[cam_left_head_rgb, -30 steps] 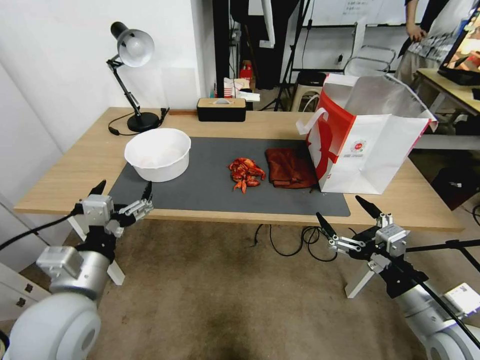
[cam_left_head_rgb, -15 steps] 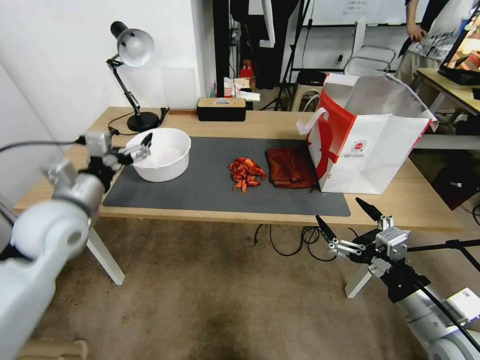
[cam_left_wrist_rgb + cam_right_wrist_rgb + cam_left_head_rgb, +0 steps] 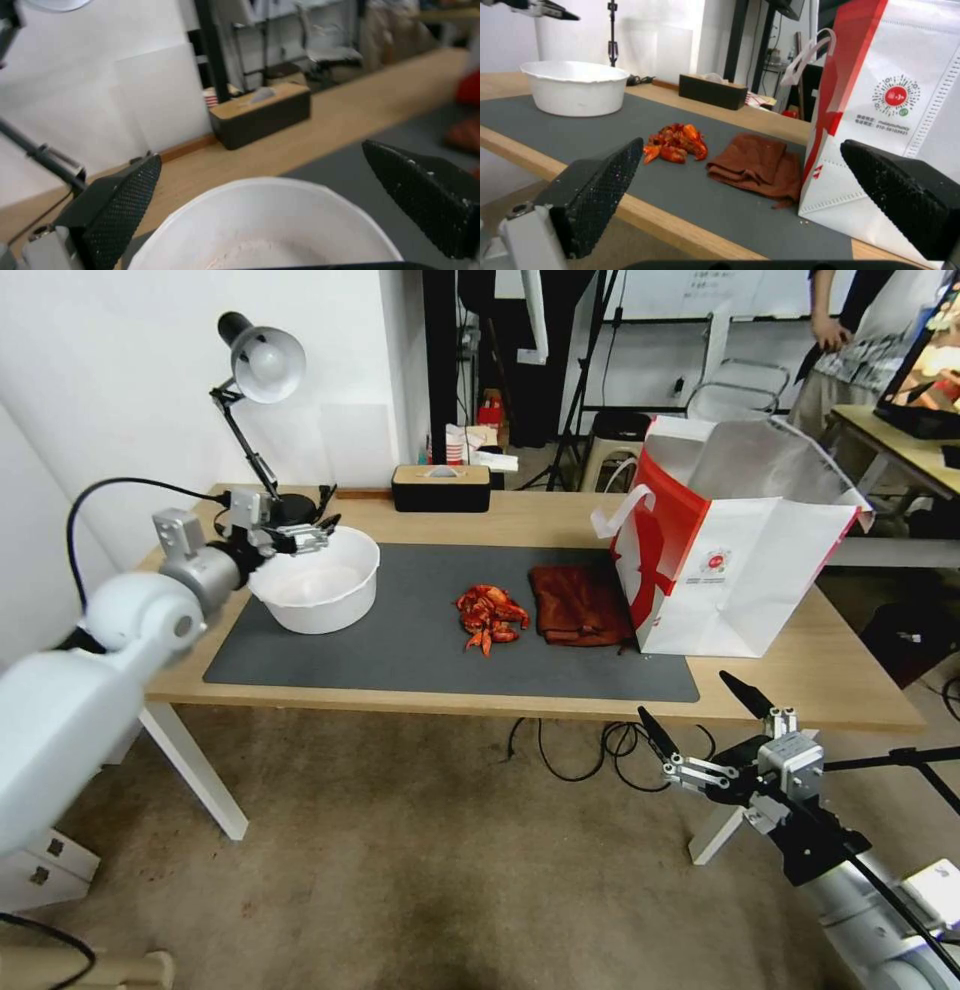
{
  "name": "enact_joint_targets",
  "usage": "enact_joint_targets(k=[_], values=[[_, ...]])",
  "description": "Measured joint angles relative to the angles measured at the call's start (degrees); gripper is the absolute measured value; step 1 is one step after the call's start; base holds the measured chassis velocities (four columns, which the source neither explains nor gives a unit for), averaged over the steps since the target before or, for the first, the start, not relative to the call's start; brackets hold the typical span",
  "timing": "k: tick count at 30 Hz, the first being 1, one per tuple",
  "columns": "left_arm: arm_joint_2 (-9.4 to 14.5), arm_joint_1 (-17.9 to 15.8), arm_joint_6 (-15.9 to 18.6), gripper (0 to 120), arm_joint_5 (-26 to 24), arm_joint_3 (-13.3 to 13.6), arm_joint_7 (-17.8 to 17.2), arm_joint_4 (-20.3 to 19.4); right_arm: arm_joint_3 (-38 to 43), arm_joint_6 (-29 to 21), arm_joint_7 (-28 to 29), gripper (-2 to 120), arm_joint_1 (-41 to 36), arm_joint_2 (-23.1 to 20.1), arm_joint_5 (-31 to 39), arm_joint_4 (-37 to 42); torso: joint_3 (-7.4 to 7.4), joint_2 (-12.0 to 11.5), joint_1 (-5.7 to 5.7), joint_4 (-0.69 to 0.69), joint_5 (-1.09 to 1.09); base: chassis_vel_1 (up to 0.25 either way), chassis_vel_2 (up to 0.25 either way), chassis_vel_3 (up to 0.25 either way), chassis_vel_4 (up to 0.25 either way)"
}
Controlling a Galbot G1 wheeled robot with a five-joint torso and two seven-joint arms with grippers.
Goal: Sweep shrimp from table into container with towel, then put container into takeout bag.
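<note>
The round white container (image 3: 315, 580) stands at the left end of the dark grey mat (image 3: 420, 655) on the light-wood table (image 3: 800, 670). My left gripper (image 3: 325, 510) hovers open well above its left rim; the left wrist view looks down over the container (image 3: 270, 221) between the fingers. The red-orange shrimp (image 3: 490, 615) lie heaped mid-mat, with the rust-red towel (image 3: 578, 605) right beside them. The takeout bag (image 3: 730, 540) stands open next to the towel. My right gripper (image 3: 685, 698) hangs open in front of the table's front edge, facing shrimp (image 3: 677, 144), towel (image 3: 755, 165) and bag (image 3: 895, 105).
A black desk lamp (image 3: 262, 365) stands at the table's back left, close behind my left gripper. A dark tissue box (image 3: 440, 487) with a wooden top sits at the back edge. Cables (image 3: 590, 750) trail on the floor under the table.
My left arm has moved forward from the table's front edge at about the same height and come over the container's left rim. The right gripper has barely moved.
</note>
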Motion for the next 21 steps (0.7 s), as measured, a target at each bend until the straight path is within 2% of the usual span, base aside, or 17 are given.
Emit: enact_joint_targets(k=[2, 3, 4, 5, 7, 8, 9, 10, 11, 12, 13, 14, 15, 16, 19, 20, 21], values=[[2.15, -0.68, -2.38, 100, 8.82, -0.52, 10.99, 2.28, -0.10, 0.28, 0.00, 100, 0.05, -0.02, -0.07, -0.36, 0.00, 0.00, -0.01, 0.00, 0.00, 0.000, 0.000, 0.000, 0.000], [2.15, -0.68, -2.38, 100, 8.82, -0.52, 10.99, 2.28, -0.10, 0.28, 0.00, 100, 0.05, -0.02, -0.07, -0.36, 0.00, 0.00, -0.01, 0.00, 0.00, 0.000, 0.000, 0.000, 0.000], [3.08, -1.19, -4.39, 100, 13.70, -0.64, 17.09, 3.41, -0.18, 0.32, 0.00, 100, 0.16, -0.13, -0.09, -0.48, 0.00, 0.00, -0.01, 0.01, 0.00, 0.000, 0.000, 0.000, 0.000], [3.83, -1.67, -6.10, 100, 17.01, -0.28, 21.76, 4.02, -0.23, 0.32, 0.00, 100, 0.26, -0.26, -0.09, -0.55, 0.00, 0.00, -0.01, 0.02, 0.00, 0.000, 0.000, 0.000, 0.000], [5.08, -3.43, -9.81, 100, 21.96, 2.38, 30.91, 4.57, -0.30, 0.32, 0.00, 100, 0.46, -0.58, -0.09, -0.59, 0.00, 0.00, -0.01, 0.03, 0.00, 0.000, 0.000, 0.000, 0.000], [5.08, -3.43, -9.81, 100, 21.96, 2.38, 30.91, 4.57, -0.30, 0.32, 0.00, 100, 0.46, -0.58, -0.09, -0.59, 0.00, 0.00, -0.01, 0.03, 0.00, 0.000, 0.000, 0.000, 0.000], [5.41, -4.45, -10.87, 100, 23.97, 4.05, 33.57, 4.61, -0.35, 0.32, 0.00, 100, 0.49, -0.66, -0.09, -0.59, 0.00, 0.01, -0.01, 0.02, 0.00, 0.000, 0.000, 0.000, 0.000], [6.01, -7.10, -12.41, 100, 27.88, 8.14, 37.17, 4.62, -0.43, 0.30, 0.00, 100, 0.49, -0.80, -0.09, -0.59, 0.00, 0.01, -0.01, -0.01, 0.00, 0.000, 0.000, 0.000, 0.000], [6.01, -7.10, -12.41, 100, 27.88, 8.14, 37.17, 4.62, -0.43, 0.30, 0.00, 100, 0.49, -0.80, -0.09, -0.59, 0.00, 0.01, -0.01, -0.01, 0.00, 0.000, 0.000, 0.000, 0.000], [6.25, -9.74, -13.04, 100, 30.51, 11.98, 38.05, 4.72, -0.50, 0.29, 0.01, 100, 0.43, -0.81, -0.09, -0.59, 0.00, 0.01, -0.01, -0.01, 0.00, 0.000, 0.000, 0.000, 0.000], [6.26, -11.73, -13.14, 100, 31.95, 14.71, 38.15, 4.91, -0.57, 0.29, 0.01, 100, 0.34, -0.79, -0.09, -0.58, 0.00, 0.01, -0.01, -0.01, 0.00, 0.000, 0.000, 0.000, 0.000], [5.97, -15.79, -13.16, 100, 33.72, 19.37, 37.83, 5.51, -0.69, 0.44, 0.02, 100, 0.13, -0.63, -0.19, -0.57, 0.01, 0.01, -0.01, 0.00, -0.01, 0.000, 0.000, 0.000, 0.000], [5.48, -18.71, -12.97, 100, 34.51, 21.91, 37.33, 5.96, -0.75, 0.68, 0.02, 100, -0.04, -0.50, -0.28, -0.55, 0.01, 0.01, 0.00, -0.01, -0.01, 0.000, 0.000, 0.000, 0.000], [5.48, -18.71, -12.97, 100, 34.51, 21.91, 37.33, 5.96, -0.75, 0.68, 0.02, 100, -0.04, -0.50, -0.28, -0.55, 0.01, 0.01, 0.00, -0.01, -0.01, 0.000, 0.000, 0.000, 0.000], [3.93, -24.86, -12.08, 100, 36.91, 27.32, 36.55, 7.06, -0.87, 1.53, 0.02, 100, -0.66, -0.04, -0.41, -0.36, 0.00, 0.01, -0.01, -0.05, 0.02, 0.000, 0.000, 0.000, 0.000], [3.93, -24.86, -12.08, 100, 36.91, 27.32, 36.55, 7.06, -0.87, 1.53, 0.02, 100, -0.66, -0.04, -0.41, -0.36, 0.00, 0.01, -0.01, -0.05, 0.02, 0.000, 0.000, 0.000, 0.000], [3.57, -27.19, -11.85, 100, 38.52, 30.30, 36.41, 7.67, -0.83, 1.85, 0.02, 100, -0.92, 0.03, -0.41, -0.20, 0.00, 0.01, -0.01, -0.05, 0.02, 0.000, 0.000, 0.000, 0.000]])
